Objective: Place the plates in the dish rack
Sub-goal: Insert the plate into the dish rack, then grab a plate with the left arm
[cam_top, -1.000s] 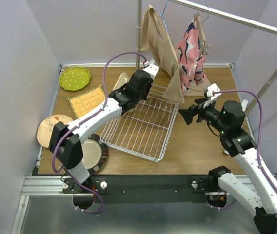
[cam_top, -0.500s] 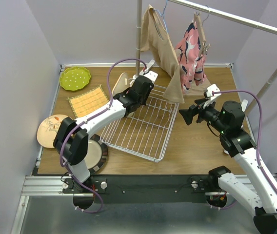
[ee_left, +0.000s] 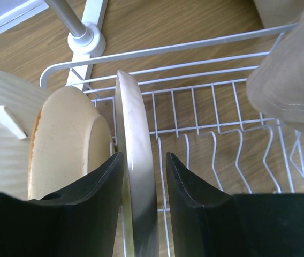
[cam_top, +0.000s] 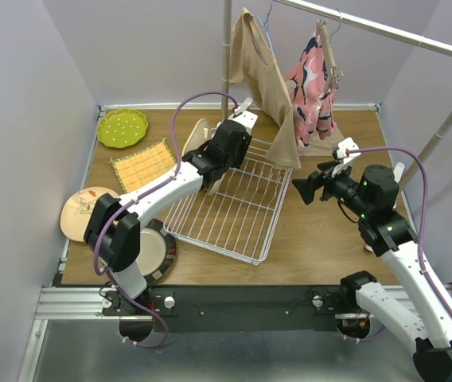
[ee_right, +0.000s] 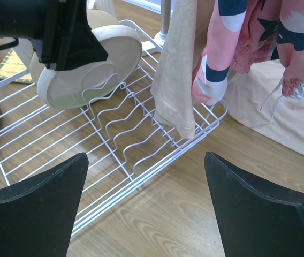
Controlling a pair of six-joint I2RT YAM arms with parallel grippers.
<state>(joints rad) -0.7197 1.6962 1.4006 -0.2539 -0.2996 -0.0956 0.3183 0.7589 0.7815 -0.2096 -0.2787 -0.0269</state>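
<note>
Your left pincer point(ee_left: 144, 160) straddles a cream plate point(ee_left: 135, 187) that stands on edge in the rack point(ee_left: 211, 134), at the lower middle of the left wrist view. The pincer is spread. The finger on the right of that view stands clear of the plate with a gap showing. The finger on the left sits just beside the rim, and you cannot tell whether it touches. A tan plate point(ee_left: 66, 144) stands upright just left of the cream one.

In the top view the rack sits mid-frame on the table point(cam_top: 329, 239), with both standing plates at its upper left corner. Three more plates lie flat along the left:
- a green plate point(cam_top: 121, 127) at upper left
- a floral plate point(cam_top: 77, 213) at mid left
- a dark-rimmed plate point(cam_top: 153, 251) at lower left, partly under your left arm point(cam_top: 154, 191)

Your right pincer point(cam_top: 301, 191) hangs right of the rack, spread wide with nothing between its fingers.
</note>
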